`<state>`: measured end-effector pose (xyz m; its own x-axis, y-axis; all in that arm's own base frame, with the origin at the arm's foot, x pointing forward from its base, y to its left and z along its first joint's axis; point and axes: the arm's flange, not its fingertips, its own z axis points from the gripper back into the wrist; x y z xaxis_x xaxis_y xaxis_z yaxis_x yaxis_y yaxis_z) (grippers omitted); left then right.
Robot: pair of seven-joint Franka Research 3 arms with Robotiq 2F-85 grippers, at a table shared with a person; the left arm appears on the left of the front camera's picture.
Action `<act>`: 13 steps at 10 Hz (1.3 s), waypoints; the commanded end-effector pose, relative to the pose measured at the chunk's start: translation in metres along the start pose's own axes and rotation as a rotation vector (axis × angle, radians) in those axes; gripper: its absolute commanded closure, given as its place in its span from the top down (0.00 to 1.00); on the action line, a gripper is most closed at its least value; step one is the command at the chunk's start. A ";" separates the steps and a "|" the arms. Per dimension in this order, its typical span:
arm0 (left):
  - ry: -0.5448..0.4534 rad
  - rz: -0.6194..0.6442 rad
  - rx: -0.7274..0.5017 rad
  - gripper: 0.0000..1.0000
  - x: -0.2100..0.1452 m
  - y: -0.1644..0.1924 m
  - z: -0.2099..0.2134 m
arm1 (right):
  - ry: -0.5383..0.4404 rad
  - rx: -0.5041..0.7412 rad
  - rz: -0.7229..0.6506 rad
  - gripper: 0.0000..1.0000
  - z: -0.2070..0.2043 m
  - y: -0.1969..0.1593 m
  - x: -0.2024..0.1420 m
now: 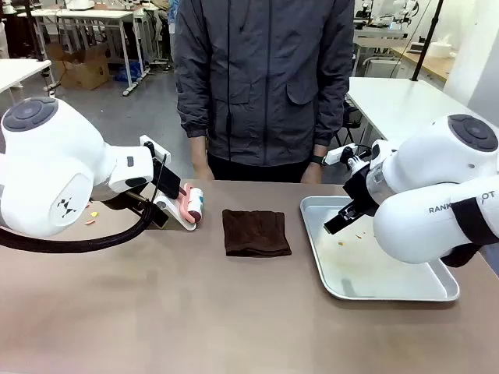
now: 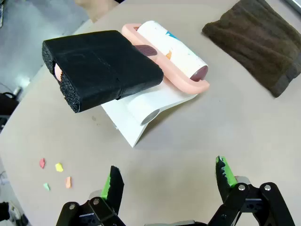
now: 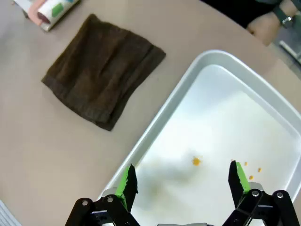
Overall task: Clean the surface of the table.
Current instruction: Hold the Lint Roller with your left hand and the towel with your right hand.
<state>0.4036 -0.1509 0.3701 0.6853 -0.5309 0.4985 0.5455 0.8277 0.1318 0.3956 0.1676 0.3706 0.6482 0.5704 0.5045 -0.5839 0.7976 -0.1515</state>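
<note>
Smooth brownish-taupe rectangular table [image 1: 156, 312] is viewed from robot's side. Dark brown folded cloth [image 1: 256, 232] is laid flat near middle. Shiny rectangular metal tray [image 1: 390, 294] is set at right, with few orange crumbs [image 1: 359, 232] inside. Pink-handled white lint roller [image 1: 192, 204] is propped on white stand [image 1: 175, 217] at left. Person in dark grey jacket [image 1: 265, 78] is stood at far edge.

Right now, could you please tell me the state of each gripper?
Left gripper: open, empty, over the table by the lint roller.
Right gripper: open, empty, over the metal tray.
</note>
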 end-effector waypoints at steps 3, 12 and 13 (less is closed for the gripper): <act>0.000 0.000 0.000 1.00 0.000 0.000 0.000 | 0.000 0.000 0.000 1.00 0.000 0.000 0.000; 0.000 0.000 0.000 1.00 0.000 0.000 0.000 | 0.000 0.000 0.000 1.00 0.000 0.000 0.000; 0.000 0.000 0.000 1.00 0.000 0.000 0.000 | 0.000 0.000 0.000 1.00 0.000 0.000 0.000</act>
<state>0.4036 -0.1509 0.3701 0.6855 -0.5307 0.4986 0.5452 0.8279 0.1316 0.3956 0.1677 0.3705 0.6480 0.5707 0.5043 -0.5840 0.7974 -0.1519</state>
